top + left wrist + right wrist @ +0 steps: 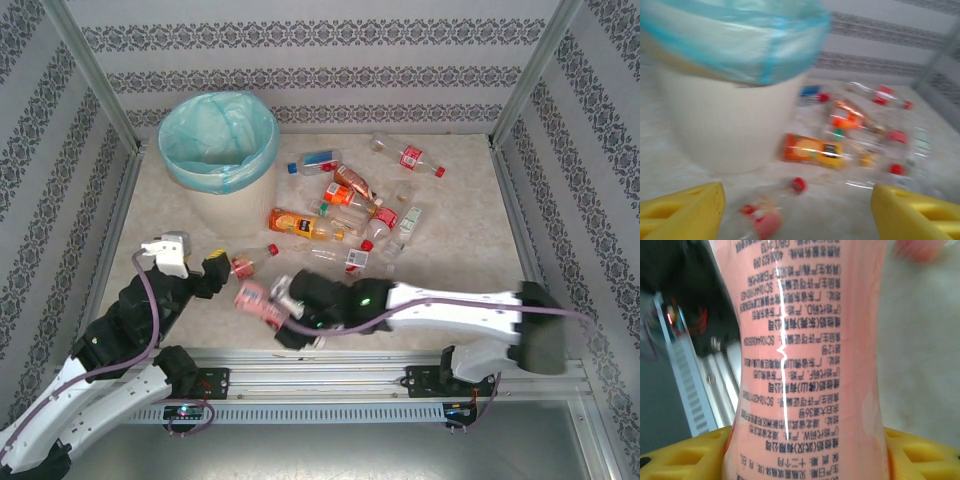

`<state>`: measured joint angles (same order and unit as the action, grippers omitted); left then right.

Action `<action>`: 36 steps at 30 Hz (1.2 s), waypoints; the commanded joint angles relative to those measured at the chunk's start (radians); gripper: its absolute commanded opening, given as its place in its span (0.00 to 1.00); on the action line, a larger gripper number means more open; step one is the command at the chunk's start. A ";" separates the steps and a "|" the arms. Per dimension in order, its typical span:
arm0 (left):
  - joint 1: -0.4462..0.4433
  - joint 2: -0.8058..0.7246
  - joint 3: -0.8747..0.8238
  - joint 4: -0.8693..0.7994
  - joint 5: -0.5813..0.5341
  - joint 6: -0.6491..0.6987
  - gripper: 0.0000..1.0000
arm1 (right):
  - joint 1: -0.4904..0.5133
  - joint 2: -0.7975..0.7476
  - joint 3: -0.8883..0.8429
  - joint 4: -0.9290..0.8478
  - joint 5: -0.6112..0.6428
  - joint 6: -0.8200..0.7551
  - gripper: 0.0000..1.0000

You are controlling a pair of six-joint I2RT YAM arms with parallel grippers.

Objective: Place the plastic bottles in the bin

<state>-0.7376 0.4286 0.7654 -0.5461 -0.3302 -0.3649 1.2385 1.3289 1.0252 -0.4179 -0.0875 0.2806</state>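
Bin: the bin [222, 190] stands upright in the far left corner of the surface [460, 250], with a turquoise liner folded over its rim.
Left end effector: the left end effector [796, 212] is released. Its yellow fingers [682, 212] are wide apart, high by the left edge and facing the bin's side.
Red bottle: the red bottle [761, 220] lies on its side below and ahead of those fingers, between them in the wrist view. It touches neither.
Right end effector: the right end effector [805, 457] is grasping the pink bottle [807, 340], with a yellow finger against each side.
Pink bottle's place: close to the near edge, left of the middle, just beside the red bottle. It is lifted.
Loose bottles: the loose bottles [385, 218] lie scattered from the middle to the far edge, right of the bin.
Orange bottle: the orange bottle [298, 223] lies flat near the bin's foot.
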 commanded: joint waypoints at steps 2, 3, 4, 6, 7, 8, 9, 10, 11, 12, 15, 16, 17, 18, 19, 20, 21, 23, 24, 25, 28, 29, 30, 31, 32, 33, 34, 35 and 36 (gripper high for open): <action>0.007 0.101 0.034 0.185 0.469 0.026 0.79 | -0.110 -0.184 -0.084 0.099 -0.040 -0.038 0.58; 0.008 0.134 0.035 0.227 0.549 0.005 0.80 | -0.134 -0.218 -0.097 0.111 -0.056 -0.047 0.58; 0.008 0.168 0.042 0.262 0.623 -0.015 0.80 | -0.151 -0.244 -0.102 0.117 -0.060 -0.055 0.58; 0.009 0.230 0.066 0.308 0.759 -0.044 0.82 | -0.170 -0.290 -0.103 0.110 -0.063 -0.068 0.58; 0.009 0.257 0.078 0.329 0.810 -0.060 0.83 | -0.172 -0.311 -0.102 0.108 -0.065 -0.076 0.58; 0.008 0.273 0.085 0.347 0.839 -0.072 0.84 | -0.173 -0.328 -0.103 0.106 -0.071 -0.083 0.57; 0.007 0.291 0.087 0.369 0.848 -0.086 0.84 | -0.173 -0.346 -0.105 0.107 -0.084 -0.094 0.57; 0.008 0.301 0.086 0.387 0.841 -0.094 0.85 | -0.173 -0.363 -0.108 0.112 -0.099 -0.100 0.57; 0.007 0.307 0.083 0.399 0.824 -0.101 0.85 | -0.173 -0.378 -0.113 0.117 -0.109 -0.102 0.57; 0.008 0.312 0.076 0.417 0.806 -0.108 0.85 | -0.173 -0.395 -0.121 0.125 -0.121 -0.106 0.56; 0.007 0.322 0.048 0.504 0.796 -0.139 0.84 | -0.172 -0.429 -0.143 0.147 -0.146 -0.110 0.56; 0.008 0.323 0.038 0.540 0.802 -0.153 0.82 | -0.172 -0.433 -0.146 0.148 -0.154 -0.109 0.56; 0.008 0.323 0.028 0.570 0.804 -0.167 0.81 | -0.173 -0.435 -0.146 0.144 -0.161 -0.112 0.56; 0.009 0.321 0.015 0.610 0.803 -0.184 0.79 | -0.172 -0.434 -0.145 0.140 -0.171 -0.113 0.56; 0.008 0.316 0.002 0.648 0.797 -0.197 0.77 | -0.172 -0.432 -0.143 0.136 -0.180 -0.114 0.56; 0.008 0.310 -0.009 0.677 0.790 -0.207 0.76 | -0.172 -0.430 -0.144 0.134 -0.189 -0.115 0.56; 0.008 0.304 -0.017 0.700 0.779 -0.213 0.74 | -0.172 -0.429 -0.144 0.133 -0.194 -0.116 0.56; 0.008 0.297 -0.021 0.712 0.768 -0.214 0.70 | -0.171 -0.426 -0.145 0.135 -0.202 -0.115 0.56; 0.009 0.297 -0.019 0.708 0.762 -0.214 0.65 | -0.172 -0.425 -0.144 0.137 -0.210 -0.116 0.56; 0.007 0.297 -0.017 0.703 0.759 -0.215 0.60 | -0.173 -0.423 -0.141 0.138 -0.214 -0.118 0.56; 0.009 0.301 -0.012 0.695 0.760 -0.218 0.45 | -0.172 -0.419 -0.134 0.139 -0.191 -0.114 0.62; 0.008 0.299 -0.011 0.697 0.758 -0.219 0.40 | -0.172 -0.419 -0.132 0.137 -0.175 -0.111 0.66; 0.007 0.296 -0.009 0.696 0.744 -0.220 0.37 | -0.172 -0.421 -0.131 0.135 -0.149 -0.107 0.69; 0.008 0.292 -0.006 0.691 0.719 -0.221 0.34 | -0.173 -0.423 -0.131 0.134 -0.122 -0.106 0.72; 0.008 0.288 -0.002 0.680 0.688 -0.219 0.30 | -0.173 -0.427 -0.132 0.133 -0.097 -0.106 0.77; 0.008 0.279 0.006 0.660 0.636 -0.212 0.28 | -0.173 -0.431 -0.135 0.136 -0.067 -0.109 0.83; 0.009 0.268 0.014 0.634 0.568 -0.202 0.28 | -0.174 -0.436 -0.136 0.138 -0.036 -0.113 0.89; 0.009 0.260 0.024 0.608 0.498 -0.192 0.28 | -0.174 -0.439 -0.134 0.138 0.008 -0.116 0.94; 0.009 0.252 0.038 0.575 0.400 -0.179 0.27 | -0.174 -0.442 -0.128 0.130 0.059 -0.120 0.97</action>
<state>-0.7376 0.7143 0.7498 0.0399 0.3046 -0.5644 1.0626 0.9051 0.8917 -0.2882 -0.1478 0.1810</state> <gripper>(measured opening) 0.611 0.949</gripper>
